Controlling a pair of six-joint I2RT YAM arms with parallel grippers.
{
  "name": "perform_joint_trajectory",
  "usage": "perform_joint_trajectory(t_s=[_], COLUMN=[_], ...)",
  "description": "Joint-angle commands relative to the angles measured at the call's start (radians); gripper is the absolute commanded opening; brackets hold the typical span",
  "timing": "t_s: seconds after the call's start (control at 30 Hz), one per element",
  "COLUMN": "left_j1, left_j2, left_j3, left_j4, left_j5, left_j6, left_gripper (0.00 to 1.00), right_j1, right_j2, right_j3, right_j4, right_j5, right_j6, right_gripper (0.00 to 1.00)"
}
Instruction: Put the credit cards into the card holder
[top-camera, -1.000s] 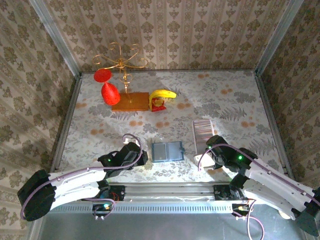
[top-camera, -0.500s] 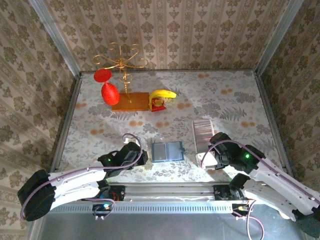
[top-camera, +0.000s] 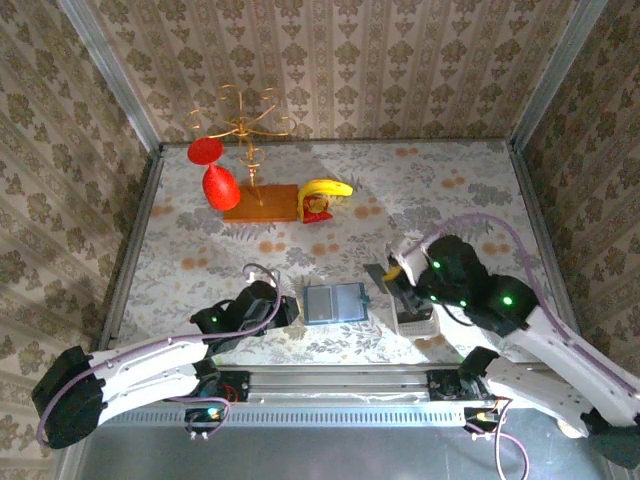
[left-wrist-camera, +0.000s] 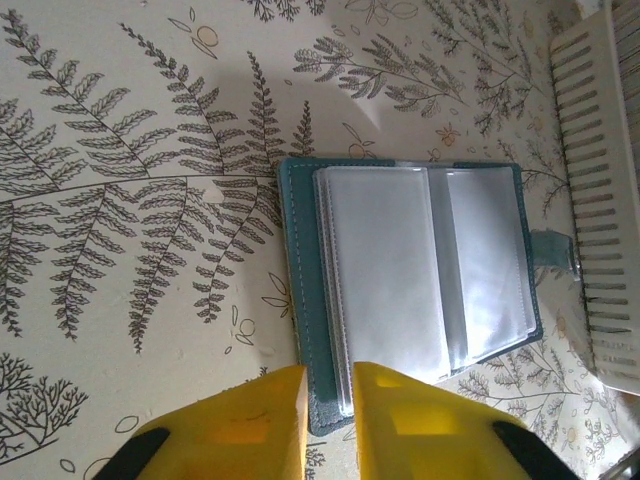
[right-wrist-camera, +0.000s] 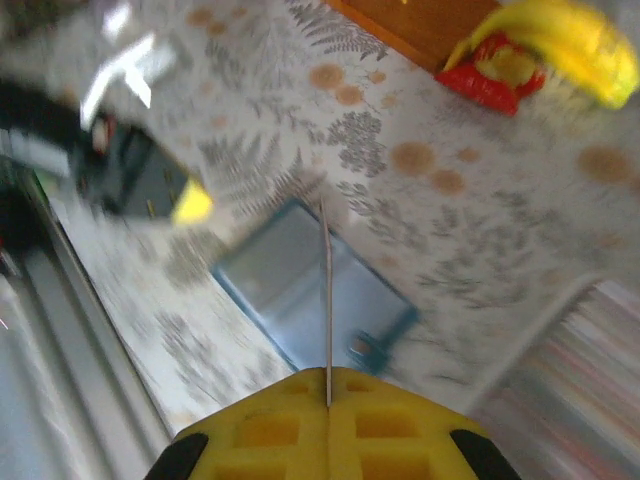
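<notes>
Card holder (left-wrist-camera: 400, 270) lay open and flat on table (left-wrist-camera: 120, 200), clear sleeves facing up. Snap tab pointed toward white tray (left-wrist-camera: 600, 200), just beside it. My L pincer (left-wrist-camera: 330, 410) sat at holder's edge on side away from tray, fingers a slit apart; couldn't tell if gripping. My R pincer (right-wrist-camera: 328, 372) was clenched on one card (right-wrist-camera: 327, 290), seen edge-on, above holder. Other credit cards (right-wrist-camera: 590, 360) stood as stripes in tray; view blurred.
</notes>
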Motion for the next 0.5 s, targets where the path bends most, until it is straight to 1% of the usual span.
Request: perform_joint_trajectory(t_s=[0.0, 0.03, 0.07, 0.1, 0.17, 0.23, 0.3, 0.47], left_j1=[0.021, 0.029, 0.042, 0.053, 0.08, 0.106, 0.119, 0.116], left_j2=[0.04, 0.055, 0.069, 0.086, 0.118, 0.154, 0.193, 0.263], left_j3=[0.044, 0.047, 0.049, 0.048, 0.043, 0.043, 0.052, 0.066], left_j4=[0.003, 0.013, 0.028, 0.047, 0.087, 0.124, 0.148, 0.18], left_j5=[0.039, 0.051, 0.069, 0.082, 0.114, 0.161, 0.192, 0.213], left_j6=[0.009, 0.009, 0.008, 0.007, 0.006, 0.007, 0.006, 0.012], left_gripper=[0.23, 0.23, 0.24, 0.27, 0.35, 0.4, 0.42, 0.46], right_j1=[0.008, 0.009, 0.011, 0.011, 0.019, 0.028, 0.027, 0.03], right_j2=[0.161, 0.197, 0.247, 0.286, 0.341, 0.389, 0.436, 0.533], right_j3=[0.007, 0.008, -0.002, -0.015, -0.054, -0.078, -0.103, -0.105], right_j4=[0.196, 0.203, 0.221, 0.242, 0.326, 0.363, 0.4, 0.439], right_j5=[-0.1, -0.102, -0.102, -0.105, -0.126, -0.107, -0.098, -0.093], right_j6=[0.567, 0.622, 0.713, 0.775, 0.836, 0.87, 0.897, 0.897], right_gripper=[0.0, 0.0, 0.0, 0.0, 0.0, 0.0, 0.0, 0.0])
